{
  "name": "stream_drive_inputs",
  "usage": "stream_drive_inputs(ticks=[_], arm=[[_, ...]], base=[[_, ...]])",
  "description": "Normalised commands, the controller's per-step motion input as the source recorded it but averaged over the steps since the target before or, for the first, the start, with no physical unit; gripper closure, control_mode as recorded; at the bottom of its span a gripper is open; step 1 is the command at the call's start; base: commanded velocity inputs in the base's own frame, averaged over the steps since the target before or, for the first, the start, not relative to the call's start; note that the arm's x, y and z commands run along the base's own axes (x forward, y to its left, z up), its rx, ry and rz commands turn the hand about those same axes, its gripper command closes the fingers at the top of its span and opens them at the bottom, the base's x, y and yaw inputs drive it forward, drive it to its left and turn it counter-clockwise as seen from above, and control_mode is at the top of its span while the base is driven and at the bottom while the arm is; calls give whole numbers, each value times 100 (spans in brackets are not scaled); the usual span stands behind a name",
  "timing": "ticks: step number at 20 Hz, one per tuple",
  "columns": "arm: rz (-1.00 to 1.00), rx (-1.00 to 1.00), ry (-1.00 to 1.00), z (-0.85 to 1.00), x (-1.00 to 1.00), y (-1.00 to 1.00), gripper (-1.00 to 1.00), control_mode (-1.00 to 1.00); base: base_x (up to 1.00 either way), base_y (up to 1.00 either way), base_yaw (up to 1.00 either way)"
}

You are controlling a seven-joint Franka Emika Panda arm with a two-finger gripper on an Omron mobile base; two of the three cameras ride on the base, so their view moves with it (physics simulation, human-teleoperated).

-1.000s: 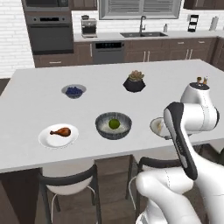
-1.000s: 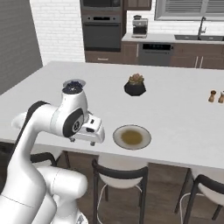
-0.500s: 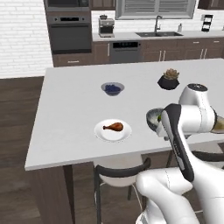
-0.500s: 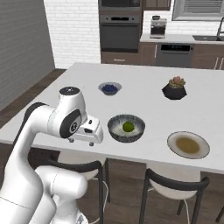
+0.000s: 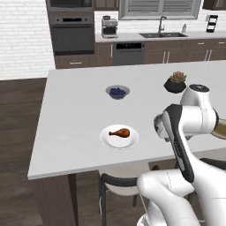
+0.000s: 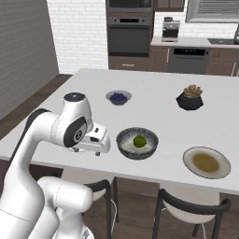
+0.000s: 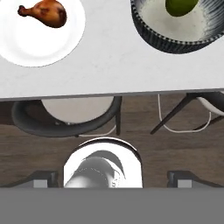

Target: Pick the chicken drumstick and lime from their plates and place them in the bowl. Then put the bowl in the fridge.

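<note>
**Drumstick left on its plate, lime lying in the bowl**

In the left base view the dark grey bowl [image 6: 137,143] was hidden behind the white arm, and the tan-brown plate [image 6: 207,162] was cut to a sliver at the right edge. In the hand view the bowl was cropped by the top edge, so only part of the lime [image 7: 181,6] could be made out. The grey island counter [image 5: 79,114] carried everything. The white plate [image 5: 119,137] lay near its front edge with the chicken drumstick [image 5: 120,132] on it. A potted succulent [image 6: 189,97] and a small blueberry bowl [image 6: 118,97] were set farther back. The gripper [image 7: 112,175] was held spread wide over the counter's front edge, grasping nothing, with stools [image 7: 65,116] seen below.
</note>
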Motion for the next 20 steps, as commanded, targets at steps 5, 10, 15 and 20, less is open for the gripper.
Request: stream_drive_inputs(ticks=[5, 10, 15, 20], arm=[[16, 0, 0, -10, 64, 9, -100, -100], [40, 0, 0, -31, 100, 60, -100, -100], [45, -1, 0, -32, 97, 45, -100, -100], [30, -1, 0, -30, 98, 28, -100, -100]], base=[[0, 0, 0], [0, 0, 0], [0, 0, 0], [0, 0, 0]])
